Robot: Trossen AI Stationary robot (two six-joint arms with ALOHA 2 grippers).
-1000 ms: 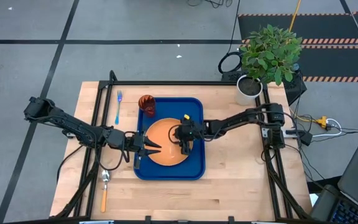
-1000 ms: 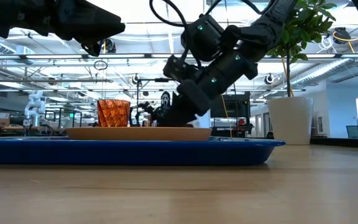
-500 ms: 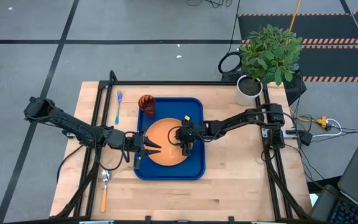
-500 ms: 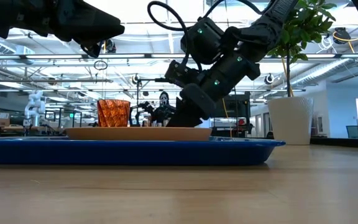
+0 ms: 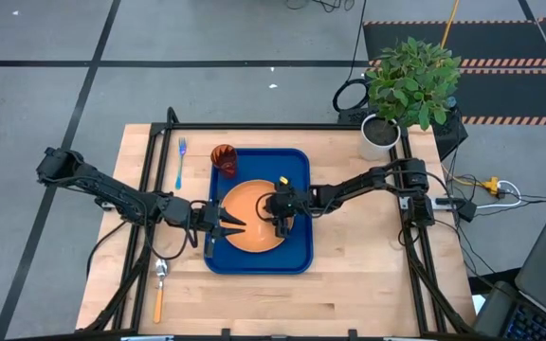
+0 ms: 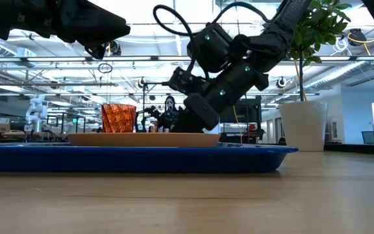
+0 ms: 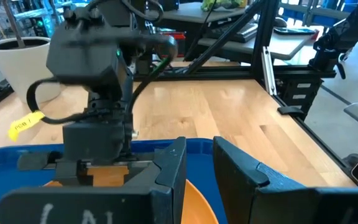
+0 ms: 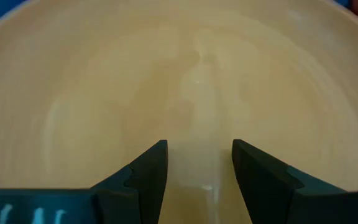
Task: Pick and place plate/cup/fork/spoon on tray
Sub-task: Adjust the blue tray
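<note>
The right gripper point(image 5: 281, 224) hung with its jaws parted and empty just above the plate point(image 5: 249, 230), nose angled down over the plate's right part. The left gripper point(image 5: 233, 225) reached across the tray's point(image 5: 298, 258) left rim, jaws partly open, holding nothing, tips over the plate's left edge. The plate lay in the tray, the cup point(image 5: 224, 159) in its far-left corner. On the desk point(image 5: 368, 284), the fork point(image 5: 180, 162) lay left of the tray toward the far edge, the spoon point(image 5: 159, 287) near the front-left. A potted plant point(image 5: 408, 85) stood at the far-right corner.
</note>
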